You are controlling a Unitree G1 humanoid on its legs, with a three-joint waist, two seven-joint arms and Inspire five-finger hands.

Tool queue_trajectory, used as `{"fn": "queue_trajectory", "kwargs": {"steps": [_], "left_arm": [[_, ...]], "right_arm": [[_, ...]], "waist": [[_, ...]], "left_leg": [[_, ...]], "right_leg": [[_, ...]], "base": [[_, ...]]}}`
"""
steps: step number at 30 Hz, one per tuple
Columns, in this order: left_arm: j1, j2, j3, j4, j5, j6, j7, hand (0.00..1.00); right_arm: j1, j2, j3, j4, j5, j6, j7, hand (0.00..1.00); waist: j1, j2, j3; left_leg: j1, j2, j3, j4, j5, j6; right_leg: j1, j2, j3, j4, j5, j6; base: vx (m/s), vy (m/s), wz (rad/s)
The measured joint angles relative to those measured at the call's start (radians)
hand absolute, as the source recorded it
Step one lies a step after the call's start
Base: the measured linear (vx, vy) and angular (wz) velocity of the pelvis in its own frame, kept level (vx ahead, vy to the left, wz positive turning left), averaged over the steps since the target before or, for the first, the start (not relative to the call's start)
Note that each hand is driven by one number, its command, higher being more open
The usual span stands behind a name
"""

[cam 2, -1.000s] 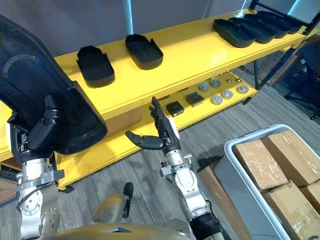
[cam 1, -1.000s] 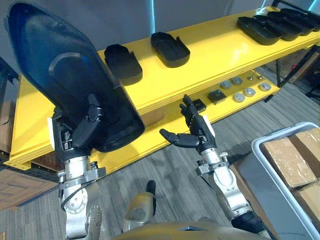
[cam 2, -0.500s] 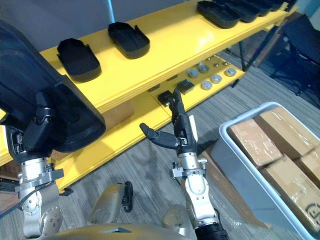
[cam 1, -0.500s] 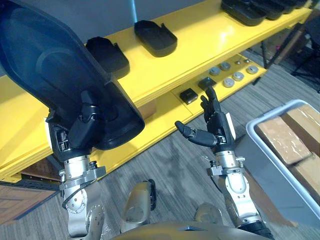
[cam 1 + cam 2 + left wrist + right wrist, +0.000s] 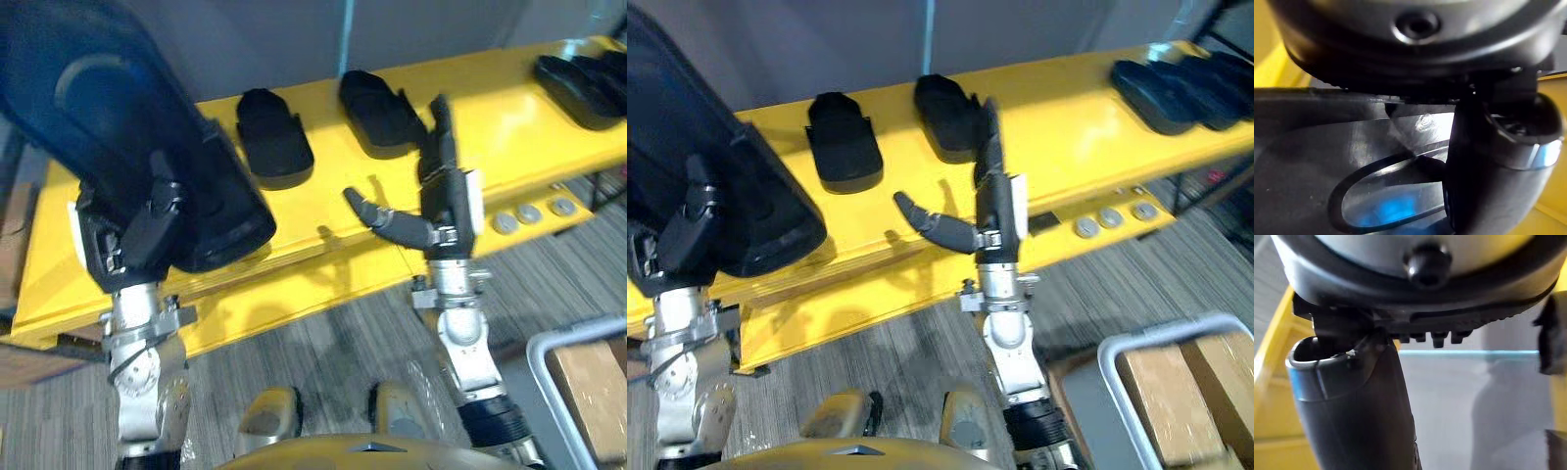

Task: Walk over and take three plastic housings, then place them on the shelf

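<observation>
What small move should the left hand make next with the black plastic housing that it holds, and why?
Probably lower it. The left hand is curled round the black plastic housing, which hangs tilted above the yellow shelf, to the left of two more black housings lying on that shelf. The open right hand holds nothing.

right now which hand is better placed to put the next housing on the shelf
Left: the left hand grips a large black housing, held up close by the yellow shelf. The right hand is open, holding nothing.
</observation>
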Motion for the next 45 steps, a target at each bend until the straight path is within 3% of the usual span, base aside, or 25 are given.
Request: {"fn": "queue_trajectory", "kwargs": {"steps": [1, 3, 5, 8, 13, 16, 20, 23, 24, 25, 27, 29, 30, 31, 32, 33, 34, 35, 36, 37, 38, 39, 41, 42, 45], "left_arm": [[0.020, -0.027, -0.013, 0.000, 0.000, 0.001, 0.001, 0.00], [0.043, -0.047, -0.019, 0.000, -0.001, 0.010, -0.008, 0.00], [0.046, -0.055, -0.019, 0.000, -0.007, 0.020, -0.020, 0.00], [0.044, -0.080, -0.027, 0.000, -0.009, 0.021, -0.048, 0.00], [0.030, -0.090, -0.043, -0.001, 0.012, 0.019, -0.052, 0.00], [0.031, -0.089, -0.042, -0.011, 0.015, 0.019, -0.052, 0.00], [0.078, -0.091, -0.039, -0.020, 0.022, 0.019, -0.052, 0.00], [0.107, -0.094, -0.026, -0.019, 0.023, 0.020, -0.051, 0.00], [0.105, -0.099, -0.023, -0.018, 0.025, 0.018, -0.051, 0.00], [0.101, -0.099, -0.022, -0.011, 0.043, 0.015, -0.042, 0.00], [0.084, -0.101, -0.023, 0.048, 0.094, -0.003, -0.032, 0.00], [0.062, -0.101, -0.023, 0.109, 0.141, -0.004, -0.021, 0.00], [0.062, -0.101, -0.025, 0.124, 0.159, -0.001, -0.031, 0.00], [0.062, -0.101, -0.027, 0.124, 0.166, -0.001, -0.042, 0.00], [0.057, -0.091, -0.027, 0.114, 0.167, 0.000, -0.084, 0.00], [0.047, -0.064, -0.020, 0.112, 0.166, 0.004, -0.113, 0.00], [0.039, -0.031, -0.016, 0.109, 0.164, 0.031, -0.149, 0.00], [0.035, -0.023, -0.012, 0.109, 0.165, 0.051, -0.162, 0.00], [0.025, -0.004, -0.006, 0.109, 0.164, 0.079, -0.176, 0.00], [0.017, 0.012, 0.001, 0.109, 0.160, 0.097, -0.187, 0.00], [0.009, 0.026, 0.007, 0.109, 0.153, 0.116, -0.194, 0.00], [-0.002, 0.040, 0.009, 0.109, 0.152, 0.134, -0.197, 0.00], [-0.044, 0.042, -0.005, 0.109, 0.144, 0.160, -0.199, 0.00], [-0.072, 0.040, -0.023, 0.108, 0.123, 0.176, -0.199, 0.00], [-0.087, 0.028, -0.065, 0.084, 0.122, 0.233, -0.199, 0.00]], "right_arm": [[-0.010, -0.020, -0.020, -0.039, 0.005, -0.016, 0.005, 1.00], [-0.018, -0.047, -0.051, -0.086, 0.042, -0.034, 0.024, 1.00], [-0.024, -0.054, -0.091, -0.106, 0.082, -0.039, 0.046, 1.00], [-0.004, -0.048, -0.142, -0.109, 0.125, -0.038, 0.060, 1.00], [0.027, -0.013, -0.151, -0.109, 0.157, -0.039, 0.105, 1.00], [0.044, 0.024, -0.145, -0.108, 0.158, -0.038, 0.126, 1.00], [0.089, 0.047, -0.129, -0.106, 0.217, -0.022, 0.173, 1.00], [0.107, 0.045, -0.130, -0.056, 0.242, -0.006, 0.224, 1.00], [0.107, 0.049, -0.129, -0.037, 0.256, 0.002, 0.239, 1.00], [0.104, 0.051, -0.131, -0.033, 0.257, 0.013, 0.240, 1.00], [0.098, 0.049, -0.123, -0.031, 0.266, 0.013, 0.242, 1.00], [0.064, 0.034, -0.106, -0.012, 0.292, 0.014, 0.244, 1.00], [0.043, 0.026, -0.104, 0.001, 0.301, 0.014, 0.247, 1.00], [0.040, 0.019, -0.105, 0.001, 0.309, 0.014, 0.247, 1.00], [0.039, 0.005, -0.112, 0.008, 0.323, 0.009, 0.245, 1.00], [0.039, 0.025, -0.114, 0.033, 0.324, 0.011, 0.239, 1.00], [0.041, 0.035, -0.113, 0.068, 0.321, 0.018, 0.235, 1.00], [0.041, 0.038, -0.110, 0.084, 0.321, 0.021, 0.235, 1.00], [0.040, 0.049, -0.107, 0.095, 0.321, 0.030, 0.238, 1.00], [0.035, 0.060, -0.102, 0.095, 0.321, 0.031, 0.239, 1.00], [0.028, 0.064, -0.101, 0.094, 0.317, 0.031, 0.244, 1.00], [0.028, 0.063, -0.103, 0.083, 0.313, 0.032, 0.248, 1.00], [0.044, 0.062, -0.119, 0.039, 0.313, 0.032, 0.240, 1.00], [0.055, 0.063, -0.131, 0.008, 0.313, 0.032, 0.235, 1.00], [0.075, 0.073, -0.145, -0.004, 0.314, 0.037, 0.238, 1.00]], "waist": [[0.003, 0.035, -0.022], [0.004, 0.064, -0.041], [0.002, 0.065, -0.050], [-0.004, 0.066, -0.052], [-0.001, 0.067, -0.073], [0.003, 0.065, -0.077], [0.000, 0.064, -0.085], [-0.012, 0.044, -0.071], [-0.024, 0.024, -0.054], [-0.029, 0.029, -0.046], [-0.036, 0.031, -0.042], [-0.050, 0.043, -0.043], [-0.058, 0.064, -0.047], [-0.059, 0.081, -0.050], [-0.061, 0.099, -0.057], [-0.057, 0.061, -0.044], [-0.050, 0.050, -0.046], [-0.035, 0.049, -0.046], [-0.018, 0.047, -0.047], [-0.016, 0.045, -0.047], [-0.024, 0.045, -0.047], [-0.030, 0.046, -0.047], [-0.032, 0.043, -0.048], [-0.032, 0.039, -0.050], [-0.042, 0.042, -0.053]], "left_leg": [[-0.008, 0.040, -0.023, 0.004, -0.013, -0.022], [0.001, 0.093, -0.021, -0.033, -0.003, -0.046], [0.012, 0.121, 0.029, -0.088, 0.036, -0.059], [0.050, 0.136, 0.138, -0.173, 0.101, -0.051], [0.088, 0.120, 0.156, -0.278, 0.172, -0.044], [0.086, 0.117, 0.161, -0.301, 0.187, -0.042], [0.059, 0.117, 0.186, -0.237, 0.160, -0.025], [0.017, 0.091, 0.232, -0.147, 0.168, -0.043], [-0.029, 0.105, 0.282, -0.069, 0.146, -0.013], [-0.057, 0.164, 0.322, -0.031, 0.134, -0.014], [-0.069, 0.230, 0.333, -0.047, 0.148, -0.035], [-0.056, 0.255, 0.322, -0.082, 0.154, -0.048], [-0.036, 0.264, 0.308, -0.096, 0.151, -0.054], [-0.028, 0.268, 0.297, -0.101, 0.150, -0.057], [-0.020, 0.268, 0.286, -0.108, 0.186, -0.166], [-0.019, 0.222, 0.303, -0.059, 0.146, -0.139], [-0.040, 0.201, 0.326, -0.011, 0.099, -0.111], [-0.039, 0.204, 0.344, -0.011, 0.093, -0.099], [-0.034, 0.207, 0.374, -0.027, 0.098, -0.077], [-0.028, 0.209, 0.390, -0.051, 0.104, -0.060], [-0.021, 0.208, 0.393, -0.078, 0.115, -0.042], [-0.005, 0.206, 0.393, -0.115, 0.128, -0.026], [0.008, 0.190, 0.387, -0.158, 0.143, -0.012], [0.009, 0.169, 0.385, -0.174, 0.149, -0.004], [0.014, 0.147, 0.386, -0.189, 0.150, -0.003]], "right_leg": [[0.041, 0.027, -0.050, -0.063, -0.003, -0.004], [0.086, 0.062, -0.106, -0.122, 0.011, -0.028], [0.105, 0.067, -0.142, -0.143, 0.009, -0.041], [0.156, 0.049, -0.195, -0.173, 0.005, -0.047], [0.194, 0.027, -0.251, -0.207, 0.009, -0.050], [0.194, 0.020, -0.261, -0.210, 0.013, -0.048], [0.182, 0.009, -0.257, -0.170, -0.004, -0.046], [0.167, -0.048, -0.256, -0.118, -0.038, -0.048], [0.176, -0.083, -0.273, -0.112, -0.037, -0.039], [0.183, -0.106, -0.278, -0.094, -0.046, -0.031], [0.180, -0.164, -0.272, -0.058, -0.063, -0.003], [0.170, -0.232, -0.244, -0.019, -0.085, 0.045], [0.171, -0.258, -0.223, -0.015, -0.089, 0.085], [0.171, -0.265, -0.214, -0.016, -0.088, 0.092], [0.176, -0.277, -0.199, -0.033, -0.075, 0.128], [0.199, -0.310, -0.163, -0.070, -0.069, 0.119], [0.211, -0.320, -0.148, -0.135, 0.064, 0.052], [0.196, -0.320, -0.152, -0.139, 0.125, 0.030], [0.171, -0.320, -0.187, -0.149, 0.204, -0.016], [0.161, -0.313, -0.233, -0.149, 0.231, -0.029], [0.153, -0.277, -0.254, -0.132, 0.210, -0.005], [0.161, -0.197, -0.253, -0.128, 0.150, 0.032], [0.185, -0.091, -0.262, -0.177, 0.063, 0.032], [0.213, -0.059, -0.283, -0.245, 0.059, 0.017], [0.255, -0.058, -0.277, -0.336, 0.086, 0.010]], "base": [[0.23, -0.318, 0.67], [0.17, -0.238, 0.62], [0.11, -0.199, 0.53], [0.06, -0.110, 0.44], [-0.02, -0.012, 0.35], [-0.06, 0.015, 0.14], [-0.05, 0.040, 0.01], [-0.07, 0.098, 0.22], [-0.09, 0.133, 0.35], [-0.10, 0.177, 0.33], [-0.04, 0.229, 0.15], [-0.01, 0.354, -0.02], [0.02, 0.500, -0.14], [0.04, 0.697, -0.10], [0.05, 0.521, -0.09], [0.11, 0.673, -0.13], [0.09, 0.509, -0.27], [0.09, 0.584, -0.42], [0.05, 0.379, -0.41], [0.10, 0.379, -0.26], [0.15, 0.261, -0.01], [0.16, 0.224, 0.11], [0.13, 0.156, 0.18], [0.10, 0.119, 0.16], [0.06, 0.069, 0.07]]}}
